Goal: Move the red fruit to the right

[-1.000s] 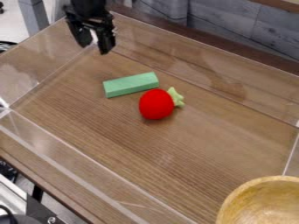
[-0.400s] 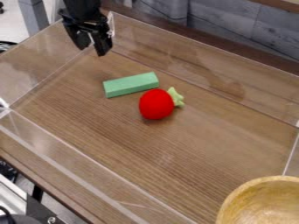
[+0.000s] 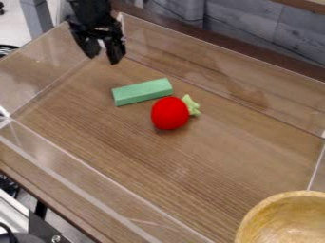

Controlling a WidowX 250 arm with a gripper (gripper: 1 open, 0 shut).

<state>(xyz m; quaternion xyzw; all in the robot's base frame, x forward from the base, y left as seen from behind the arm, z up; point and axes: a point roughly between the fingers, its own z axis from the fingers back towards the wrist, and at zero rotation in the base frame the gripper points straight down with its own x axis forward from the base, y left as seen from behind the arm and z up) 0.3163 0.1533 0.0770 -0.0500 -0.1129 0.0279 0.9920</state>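
Note:
The red fruit [image 3: 172,112] lies near the middle of the wooden tray floor, matte and round, with its light green leafy top pointing to the right. A flat green block [image 3: 141,91] rests just up and left of it, close but apart. My gripper [image 3: 99,47] hovers at the far left corner of the tray, well away from the fruit, pointing down. Its two black fingers stand open with nothing between them.
Clear plastic walls [image 3: 38,95] ring the wooden floor [image 3: 191,161]. A round wooden bowl [image 3: 287,220] sits at the bottom right corner. Grey panelling runs along the back.

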